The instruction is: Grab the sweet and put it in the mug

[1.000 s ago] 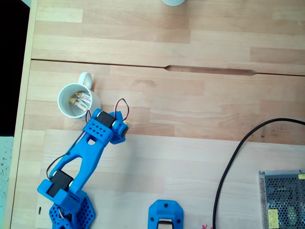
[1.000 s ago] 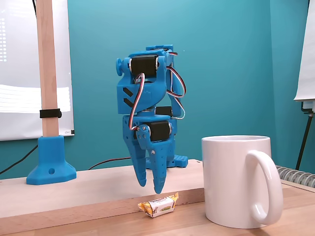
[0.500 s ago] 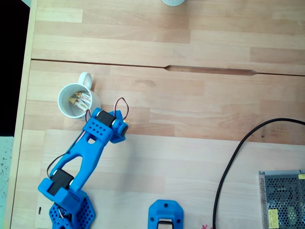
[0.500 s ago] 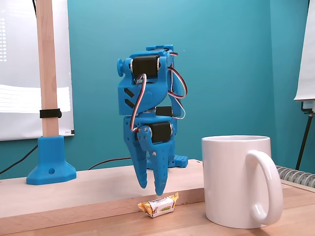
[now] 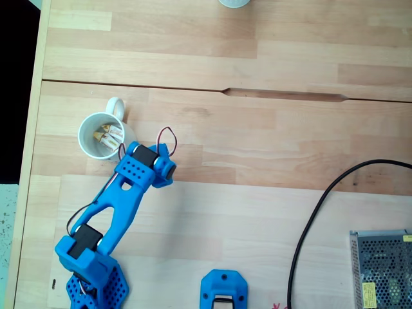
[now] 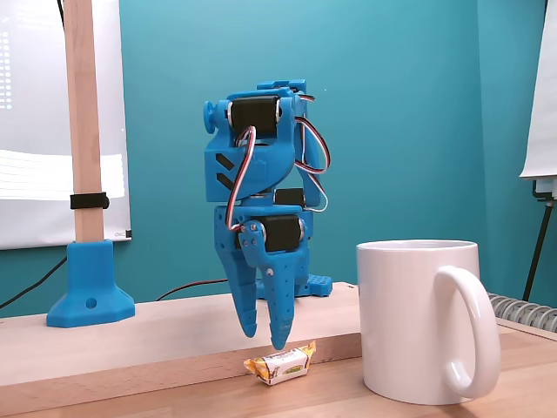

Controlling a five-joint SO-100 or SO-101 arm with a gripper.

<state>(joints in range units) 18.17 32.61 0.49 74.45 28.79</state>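
Observation:
In a fixed view from the side, the sweet point(image 6: 280, 364) lies on the lower wooden board, a small white candy with yellow-orange twisted ends. My blue gripper point(image 6: 264, 338) hangs point-down just above it and slightly to its left. Its fingers are a little apart, with nothing between them. The white mug point(image 6: 418, 322) stands to the right of the sweet, handle toward the camera. In a fixed view from above, the mug point(image 5: 85, 143) has wrapped sweets point(image 5: 109, 135) lying inside it. The arm's wrist block point(image 5: 143, 168) sits just right of and below the mug and covers the sweet on the table.
A wooden post on a blue foot point(image 6: 90, 296) stands at the left in the side view. From above, a black cable point(image 5: 309, 225) and a metal mesh box point(image 5: 381, 267) lie at the right, a blue mount point(image 5: 223, 293) sits at the bottom, and a pale round object point(image 5: 233, 2) is at the top edge.
The gripper has shifted slightly and its tips sit a touch lower over the sweet. The sweet and the mug have not moved.

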